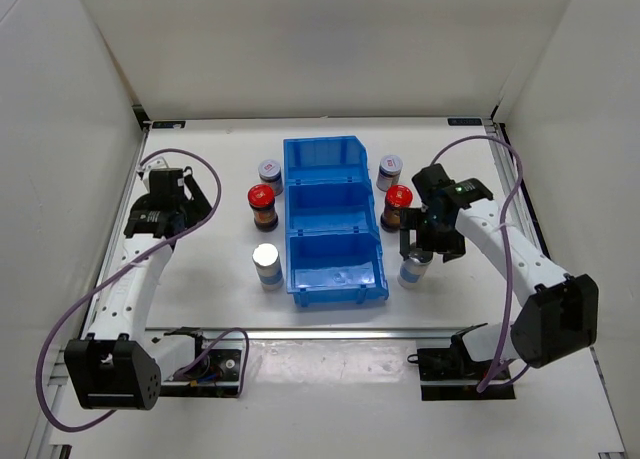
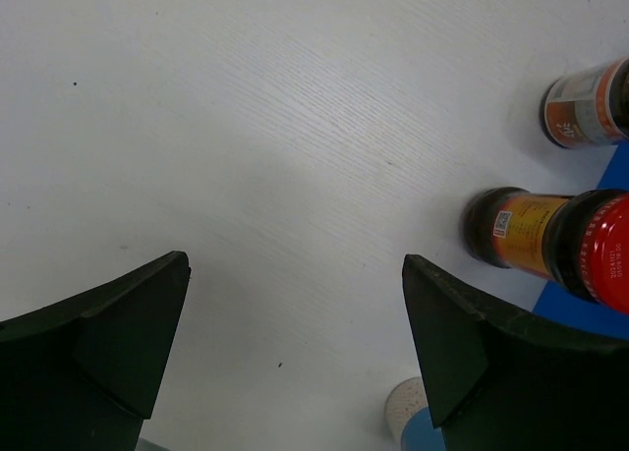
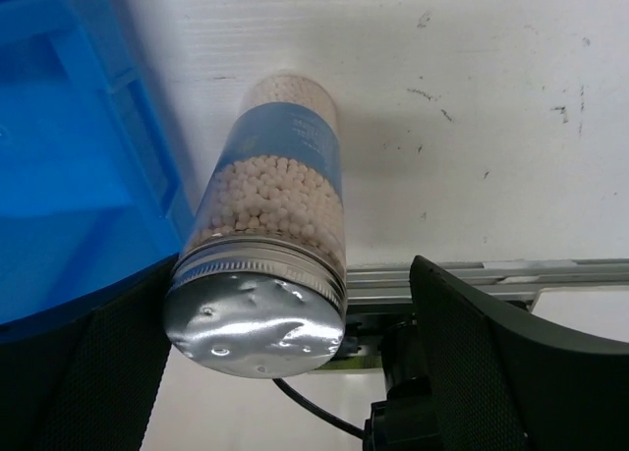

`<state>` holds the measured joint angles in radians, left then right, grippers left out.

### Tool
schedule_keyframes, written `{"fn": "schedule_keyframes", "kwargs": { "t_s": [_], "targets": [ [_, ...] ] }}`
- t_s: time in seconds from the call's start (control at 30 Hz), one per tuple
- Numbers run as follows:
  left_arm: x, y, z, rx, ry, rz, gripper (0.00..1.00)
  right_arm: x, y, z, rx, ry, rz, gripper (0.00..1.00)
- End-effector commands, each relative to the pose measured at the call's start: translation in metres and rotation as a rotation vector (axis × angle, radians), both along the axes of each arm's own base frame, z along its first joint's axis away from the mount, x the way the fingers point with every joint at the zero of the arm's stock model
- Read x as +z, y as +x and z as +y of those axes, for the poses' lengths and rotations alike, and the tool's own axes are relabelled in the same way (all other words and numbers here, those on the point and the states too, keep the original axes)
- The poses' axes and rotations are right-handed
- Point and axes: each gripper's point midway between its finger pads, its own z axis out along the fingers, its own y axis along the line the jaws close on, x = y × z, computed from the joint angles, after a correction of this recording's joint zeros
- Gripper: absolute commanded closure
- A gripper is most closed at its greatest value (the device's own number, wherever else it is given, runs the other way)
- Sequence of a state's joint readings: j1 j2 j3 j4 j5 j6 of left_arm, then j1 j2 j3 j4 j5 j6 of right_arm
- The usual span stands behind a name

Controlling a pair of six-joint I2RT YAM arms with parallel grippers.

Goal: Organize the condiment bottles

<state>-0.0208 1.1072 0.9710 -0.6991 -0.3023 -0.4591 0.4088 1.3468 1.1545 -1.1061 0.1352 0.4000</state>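
Your right gripper [image 1: 424, 247] [image 3: 292, 274] hangs over the right silver-topped bottle [image 1: 414, 271] [image 3: 280, 176], which stands on the counter [image 1: 200, 309] [image 3: 491, 97] just beside the near right corner of the blue bin [image 1: 335, 294] [image 3: 69, 127], toward the counter's near edge. The jaws are spread wide around its dented foil top. One finger [image 3: 88, 372] sits close against the cap on the bin side, though you cannot tell from the wrist view whether it touches. The other finger [image 3: 511, 353] stands clearly apart from the bottle, so nothing is clamped. White pellets and a blue label show through the bottle's side. Farther along the bin's right side stand the right red-capped bottle [image 1: 397, 207], just beyond your gripper, and then the right grey-lidded bottle [image 1: 390, 166], nearest the far edge. Your left gripper [image 1: 185, 194] [image 2: 295, 262] is near the counter's left edge, well apart from every bottle, with its jaws parted over bare white surface and holding nothing. Along the bin's left side, from the far edge toward the near edge, stand the left grey-lidded bottle [image 1: 270, 170] [image 2: 587, 102], the left red-capped bottle [image 1: 262, 207] [image 2: 550, 235] and the left silver-topped bottle [image 1: 266, 266] [image 2: 413, 412]. All three are upright and set apart from one another. The bin runs down the middle of the counter, and no bottle sits in any of its three compartments.
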Motion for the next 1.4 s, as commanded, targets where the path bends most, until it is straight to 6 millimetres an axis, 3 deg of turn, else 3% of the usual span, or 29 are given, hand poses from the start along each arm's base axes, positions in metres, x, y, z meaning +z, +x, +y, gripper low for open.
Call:
{"fn": "schedule_keyframes", "kwargs": {
  "t_s": [0.0, 0.03, 0.07, 0.17, 0.2, 0.27, 0.3, 0.37, 0.4, 0.53, 0.57, 0.63, 0.9, 1.03, 1.23, 1.37],
  "targets": [
    [0.026, 0.009, 0.001, -0.014, 0.003, -0.072, 0.0, -0.007, -0.001, 0.002, -0.002, -0.003, 0.012, 0.05],
    [0.025, 0.009, 0.002, -0.012, -0.002, -0.072, 0.0, -0.007, -0.001, 0.002, -0.002, -0.003, 0.012, 0.08],
    [0.025, 0.009, 0.002, -0.012, -0.002, -0.072, 0.0, -0.007, -0.001, 0.002, -0.002, -0.003, 0.012, 0.18],
    [0.028, 0.008, -0.003, -0.03, -0.019, -0.081, 0.0, -0.004, 0.0, 0.002, 0.007, -0.003, 0.009, 0.32],
    [0.024, 0.007, -0.004, -0.037, -0.025, -0.072, 0.0, 0.001, 0.0, 0.002, 0.007, -0.002, 0.005, 0.44],
    [0.02, 0.006, -0.005, -0.05, -0.024, -0.06, 0.0, 0.009, 0.004, 0.002, 0.004, -0.006, -0.01, 0.55],
    [0.022, 0.005, -0.005, -0.05, -0.024, -0.069, 0.0, 0.022, 0.006, 0.004, 0.013, -0.006, -0.032, 0.66],
    [0.021, 0.003, -0.007, -0.058, -0.031, -0.071, 0.0, 0.04, 0.01, 0.006, 0.03, -0.008, -0.064, 0.73],
    [0.021, 0.003, -0.009, -0.067, -0.04, -0.071, 0.0, 0.061, 0.015, 0.008, 0.03, 0.008, -0.102, 0.79],
    [0.021, 0.003, -0.014, -0.093, -0.051, -0.069, 0.06, 0.104, 0.02, 0.024, 0.122, 0.037, -0.186, 0.85],
    [0.016, 0.002, -0.014, -0.092, -0.051, -0.058, 0.06, 0.118, 0.024, 0.039, 0.171, 0.08, -0.207, 0.85],
    [0.015, 0.003, -0.014, -0.092, -0.051, -0.061, 0.03, 0.127, 0.021, 0.054, 0.241, 0.103, -0.212, 0.85],
    [0.025, 0.009, -0.025, -0.208, -0.045, -0.097, 0.0, 0.111, 0.01, 0.105, 0.494, 0.117, -0.14, 0.86],
    [0.03, 0.01, -0.033, -0.241, -0.071, -0.12, 0.0, 0.081, 0.013, 0.118, 0.527, 0.093, -0.072, 0.86],
    [0.034, 0.003, -0.069, -0.43, -0.181, -0.136, 0.0, 0.039, 0.027, 0.132, 0.563, 0.06, 0.0, 0.86],
    [0.041, 0.007, -0.099, -0.572, -0.261, -0.13, 0.0, 0.013, 0.024, 0.143, 0.594, 0.061, 0.058, 0.82]
  ]
}}
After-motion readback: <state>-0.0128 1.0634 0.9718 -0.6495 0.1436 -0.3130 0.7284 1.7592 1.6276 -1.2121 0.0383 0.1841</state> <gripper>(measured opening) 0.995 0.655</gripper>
